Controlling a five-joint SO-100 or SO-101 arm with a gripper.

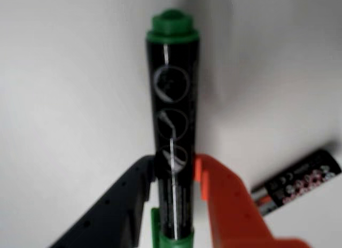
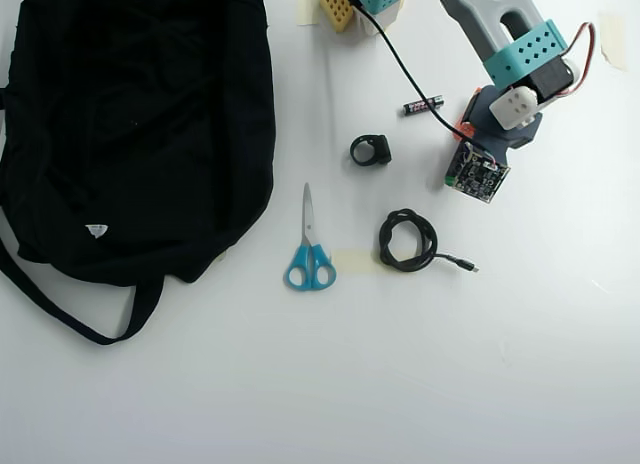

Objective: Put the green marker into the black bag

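White counter (image 2: pixel 420 384) fills both views, evenly lit. Black bag (image 2: pixel 130 124), biggest item, lies slumped well off to the left in overhead view, strap trailing toward the bottom edge, small white tag on the fabric. Arm comes in from the top right w/ teal band & white motor block. Blue-handled scissors (image 2: pixel 309 254) & coiled black cable (image 2: pixel 407 240) sit between bag & gripper, below it in overhead view; black ring-shaped part (image 2: pixel 371 150) near, to the left in that view. AAA battery (image 1: pixel 299 181) just beside the gripper on the orange-finger side in wrist view. Gripper (image 1: pixel 175 176) is closed on the green marker (image 1: pixel 172 98), black & orange fingers pinching the dark barrel, green end pointing away.
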